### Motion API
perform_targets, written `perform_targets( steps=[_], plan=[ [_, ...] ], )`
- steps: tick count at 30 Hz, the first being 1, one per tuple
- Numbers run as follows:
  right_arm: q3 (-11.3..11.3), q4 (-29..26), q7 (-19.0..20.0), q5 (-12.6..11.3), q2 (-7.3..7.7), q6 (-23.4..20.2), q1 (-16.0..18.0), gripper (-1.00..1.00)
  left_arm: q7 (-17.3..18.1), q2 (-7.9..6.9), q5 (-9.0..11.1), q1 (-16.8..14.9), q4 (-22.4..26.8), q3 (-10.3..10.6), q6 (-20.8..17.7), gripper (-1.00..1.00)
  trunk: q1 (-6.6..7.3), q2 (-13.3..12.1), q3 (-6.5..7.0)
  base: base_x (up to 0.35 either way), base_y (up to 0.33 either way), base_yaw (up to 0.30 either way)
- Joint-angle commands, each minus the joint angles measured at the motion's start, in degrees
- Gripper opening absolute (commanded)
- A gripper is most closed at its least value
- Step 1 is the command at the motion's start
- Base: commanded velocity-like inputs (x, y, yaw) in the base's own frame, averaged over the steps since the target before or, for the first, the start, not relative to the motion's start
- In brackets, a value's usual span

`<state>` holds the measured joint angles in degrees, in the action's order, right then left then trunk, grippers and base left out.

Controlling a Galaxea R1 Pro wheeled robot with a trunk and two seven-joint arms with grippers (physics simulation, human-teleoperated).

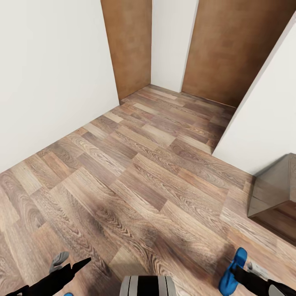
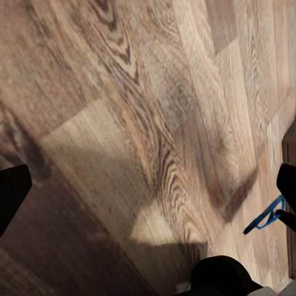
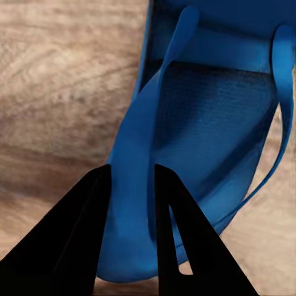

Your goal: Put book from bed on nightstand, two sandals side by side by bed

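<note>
A wood-plank floor (image 1: pixel 135 172) runs between white walls (image 1: pixel 49 74) toward 2 brown doors (image 1: pixel 127 45), with a dark cabinet corner (image 1: pixel 273 193) at right. No bed, book or nightstand is in view, so the robot is likely in transit. The right gripper (image 3: pixel 131 179) pinches the strap of 1 blue sandal (image 1: pixel 231 272), which hangs lengthwise beyond its fingers. The left gripper (image 1: pixel 68 265) carries nothing I can identify; its fingers are apart. No writing is readable.
</note>
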<state>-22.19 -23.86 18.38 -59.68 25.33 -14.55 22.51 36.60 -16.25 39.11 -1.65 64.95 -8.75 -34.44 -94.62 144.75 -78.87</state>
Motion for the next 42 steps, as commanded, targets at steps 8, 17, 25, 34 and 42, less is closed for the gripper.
perform_targets(
  steps=[8,17,25,34,42],
  plan=[
    [-0.1,9.1,30.1,7.5,0.06,9.5,0.0,-1.0,0.0,0.05,-4.5,0.0,-1.6,5.0,3.3,1.0,0.21,-0.1,1.74,0.0,0.0,0.0],
    [-0.1,17.3,31.8,8.2,-0.01,18.7,0.0,-1.0,0.0,1.02,-5.5,0.0,-5.3,7.6,8.1,1.0,0.45,-0.2,3.74,0.0,0.0,0.0],
    [-0.4,17.9,36.1,15.0,-0.08,23.7,0.0,-1.0,0.0,1.52,-8.0,0.0,-6.7,8.3,10.7,1.0,0.65,-0.3,5.51,0.0,0.0,0.0],
    [0.6,22.4,23.3,15.9,-0.08,24.3,0.0,-1.0,-0.1,2.18,-8.6,0.0,-6.8,8.2,11.1,1.0,0.88,-0.4,7.5,0.0,0.0,0.0],
    [0.9,22.3,11.0,14.1,-0.06,24.0,0.0,-1.0,-0.1,2.18,-8.6,0.0,-6.8,8.2,11.2,1.0,1.09,-0.5,9.27,0.0,0.0,0.0]
  ],
)
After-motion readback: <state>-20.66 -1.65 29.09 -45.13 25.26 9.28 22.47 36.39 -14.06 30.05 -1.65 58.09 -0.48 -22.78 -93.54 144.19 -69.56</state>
